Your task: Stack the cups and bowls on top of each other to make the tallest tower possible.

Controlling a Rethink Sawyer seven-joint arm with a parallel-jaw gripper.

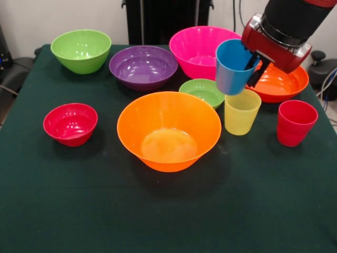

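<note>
You have open bench (168, 221) across the whole near side, in front of the big orange bowl (168, 130). The far half is crowded: green bowl (81, 50), purple bowl (143, 66) and pink bowl (202, 48) form a row with little room between them. The small green bowl (203, 91) fills the gap behind the big orange one. On the right, the yellow cup (241, 111) and red cup (295, 122) stand apart with a narrow lane between. The gripper (254, 66), holding the blue cup (234, 66), hangs tilted just above the yellow cup. The small red bowl (70, 123) sits alone on the left.
</note>
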